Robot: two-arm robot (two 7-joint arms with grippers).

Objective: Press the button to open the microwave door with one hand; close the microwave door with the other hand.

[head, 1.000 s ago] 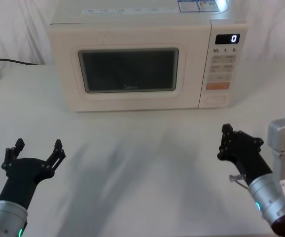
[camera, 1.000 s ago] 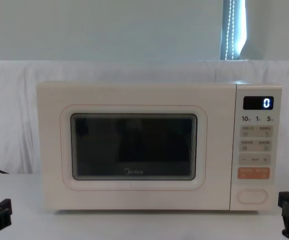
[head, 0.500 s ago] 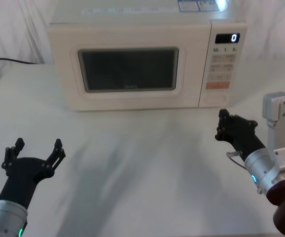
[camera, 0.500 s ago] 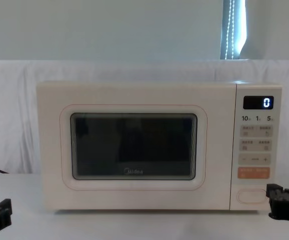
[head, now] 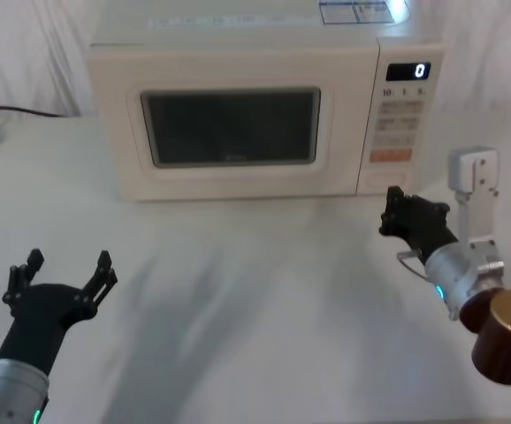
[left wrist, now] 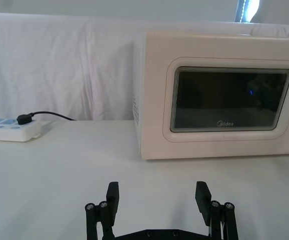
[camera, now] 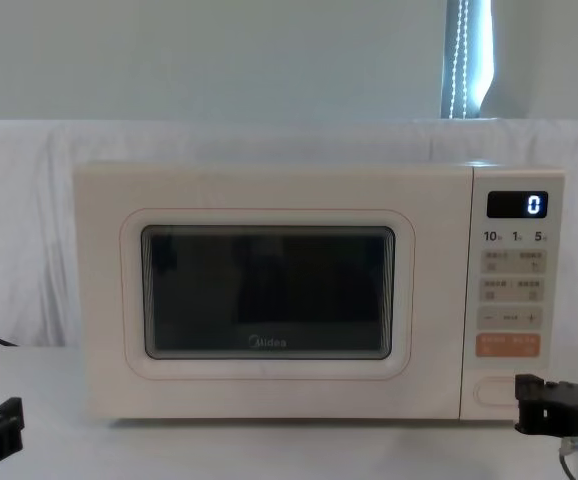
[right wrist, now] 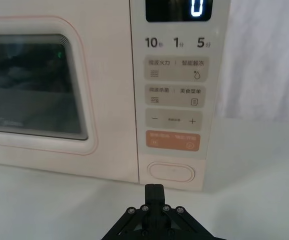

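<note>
Right gripper (head: 390,212) over white table (head: 238,283)

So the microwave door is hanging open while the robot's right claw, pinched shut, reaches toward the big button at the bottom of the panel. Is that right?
Not quite: the microwave door is shut, flush with the front, as the chest view shows. The rest holds: the right gripper, fingers together, is just short of the button.

Microwave door (camera: 269,295): smooth cream plastic, glossy dark glass window. Button (right wrist: 172,172) just ahead of right gripper (right wrist: 154,192): smooth cream plastic. Gripper: matt black plastic.
</note>
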